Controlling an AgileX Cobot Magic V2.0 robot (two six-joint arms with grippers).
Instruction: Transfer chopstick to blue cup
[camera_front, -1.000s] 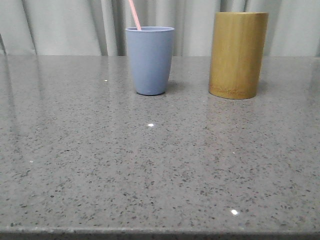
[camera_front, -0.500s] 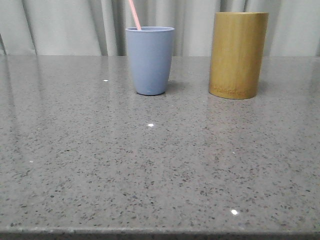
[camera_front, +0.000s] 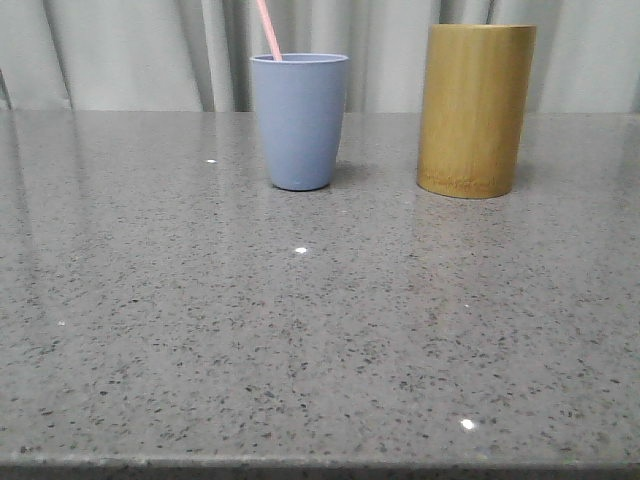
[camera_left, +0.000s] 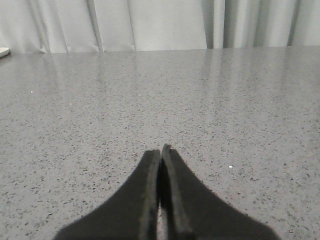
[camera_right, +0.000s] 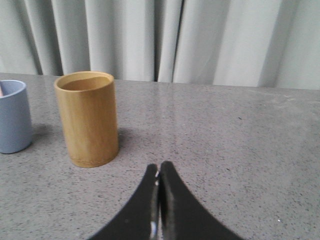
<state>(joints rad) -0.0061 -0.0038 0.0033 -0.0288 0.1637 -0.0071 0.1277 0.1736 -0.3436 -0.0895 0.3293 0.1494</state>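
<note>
While nothing has shifted over the last second, your chopstick (camera_front: 268, 30) stands leaning inside the blue cup (camera_front: 299, 121), beside the bamboo holder (camera_front: 474, 110). Left end effector (camera_left: 161, 150) and right end effector (camera_right: 159, 167) sit pressed together, empty; the job looks finished.

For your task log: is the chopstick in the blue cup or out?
In: the chopstick rises, leaning, from inside the blue cup.
</note>
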